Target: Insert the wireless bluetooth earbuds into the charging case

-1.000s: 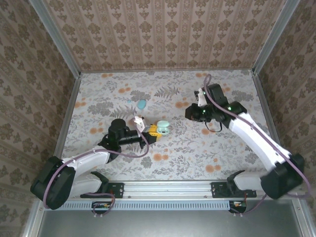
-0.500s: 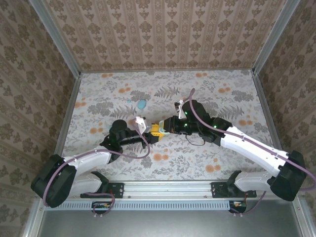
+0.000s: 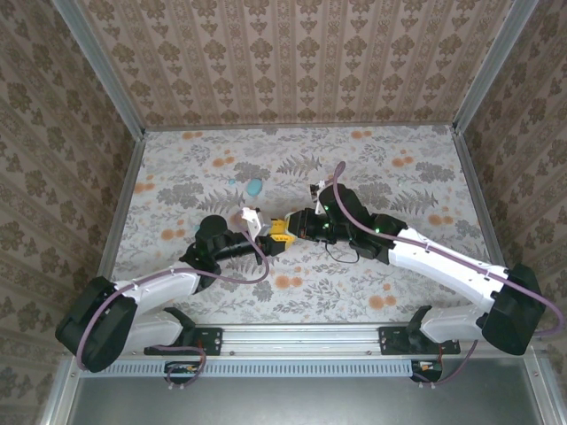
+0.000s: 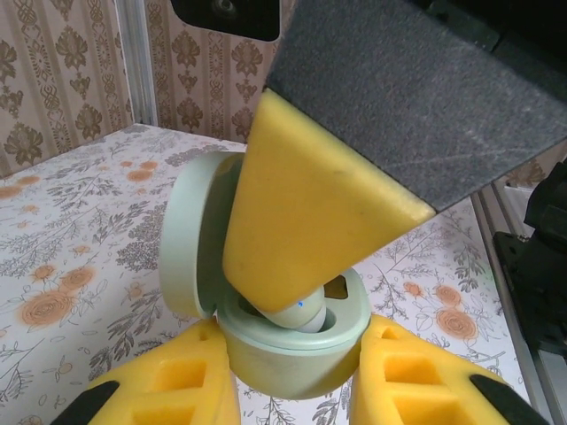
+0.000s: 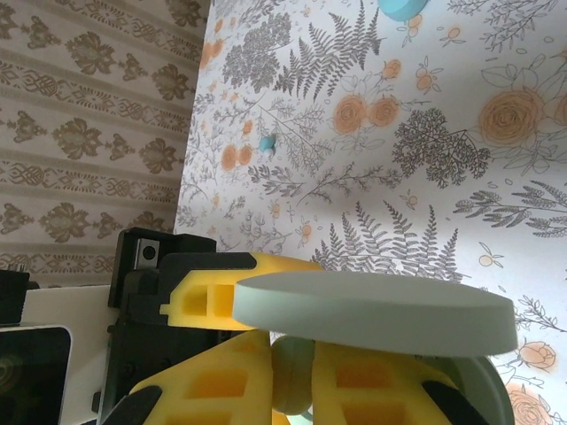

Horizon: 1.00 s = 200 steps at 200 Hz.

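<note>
While seating the earbud, hold level the mint-green oval plastic charging case (image 4: 292,359), clenched between the fingers of the left gripper (image 3: 278,233), lid (image 4: 189,239) hinged open to the left. Step in hand, as judged: insertion of the tiny pale rounded plastic earbud (image 4: 298,312), pinched in the right gripper (image 3: 299,223) and down at the mouth of the case's well; fully bedded or not, cannot tell. Advised: lower straight, without twist; let go only once bedded; lift away clear of the lid. Risk, as judged: earbud tilting against the well's rim, or lid nudged shut.

From the left wrist: earbud tip inside the well, small blue mark on it, one yellow foam finger (image 4: 301,221) pressing from above. From the right wrist: lid edge-on, both fingers closed on the earbud, well hidden; beyond, on the floral-print tabletop (image 5: 532,204), a tiny light-blue bit (image 5: 266,142), likely the other earbud, and a teal-blue oval pebble (image 5: 403,7), both well apart from the case.
</note>
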Tool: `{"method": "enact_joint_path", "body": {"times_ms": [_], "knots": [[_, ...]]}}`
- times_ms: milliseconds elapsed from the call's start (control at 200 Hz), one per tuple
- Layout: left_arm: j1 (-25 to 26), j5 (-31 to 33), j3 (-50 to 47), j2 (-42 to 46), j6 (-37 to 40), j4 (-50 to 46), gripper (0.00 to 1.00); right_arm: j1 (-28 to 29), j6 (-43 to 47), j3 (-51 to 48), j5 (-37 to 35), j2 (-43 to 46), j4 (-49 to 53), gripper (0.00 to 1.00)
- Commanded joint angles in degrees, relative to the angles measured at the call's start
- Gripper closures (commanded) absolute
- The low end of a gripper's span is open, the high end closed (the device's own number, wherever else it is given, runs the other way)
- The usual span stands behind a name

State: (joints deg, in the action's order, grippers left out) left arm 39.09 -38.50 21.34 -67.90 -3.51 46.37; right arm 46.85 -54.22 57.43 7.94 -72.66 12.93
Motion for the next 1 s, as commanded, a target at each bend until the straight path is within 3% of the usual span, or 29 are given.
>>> {"method": "enact_joint_path", "body": {"times_ms": [0, 275, 995], "knots": [[0.3, 0.4, -0.3, 0.1, -1.3, 2.9, 1.0, 0.6, -0.2, -0.7, -2.9, 2.1, 2.1, 0.87], [0.6, 0.3, -0.4, 0.4, -1.7, 2.9, 1.0, 0.9, 0.3, -0.5, -4.0, 2.4, 5.1, 0.78], [1.2, 1.3, -1.7, 3.1, -0.7, 0.6, 1.0, 1.7, 5.0, 7.9, -7.2, -0.6, 16.0, 0.66]]}}
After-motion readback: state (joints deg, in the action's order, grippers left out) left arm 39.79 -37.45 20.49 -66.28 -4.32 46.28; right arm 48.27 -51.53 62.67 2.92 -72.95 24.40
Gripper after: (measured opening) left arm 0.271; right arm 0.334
